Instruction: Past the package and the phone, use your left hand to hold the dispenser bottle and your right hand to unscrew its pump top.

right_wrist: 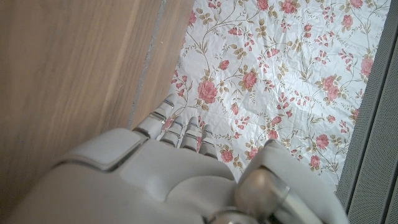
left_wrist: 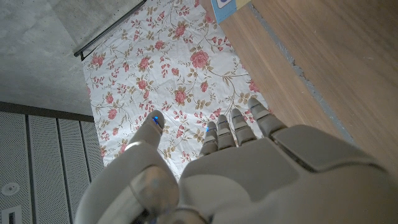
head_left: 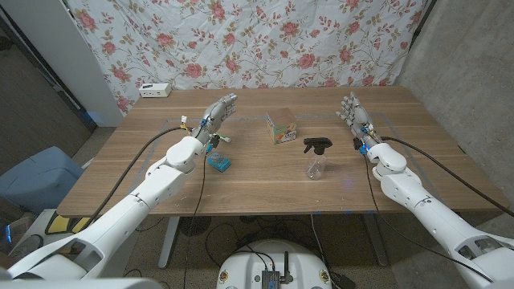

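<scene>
While both arms reach over the long wooden table (head_left: 241, 189), the left hand (head_left: 218, 110) hangs left of centre, fingers apart and holding nothing; the right hand (head_left: 356, 115) mirrors it at right, equally empty. The clear spray bottle with a black trigger top (head_left: 316, 157) stands untouched just right of centre; a small green-and-white printed box (head_left: 281, 128) sits above and left of it; a small teal object (head_left: 218, 161) lies lower left, beside the left forearm; a flowered curtain (head_left: 241, 48) fills the top.
</scene>
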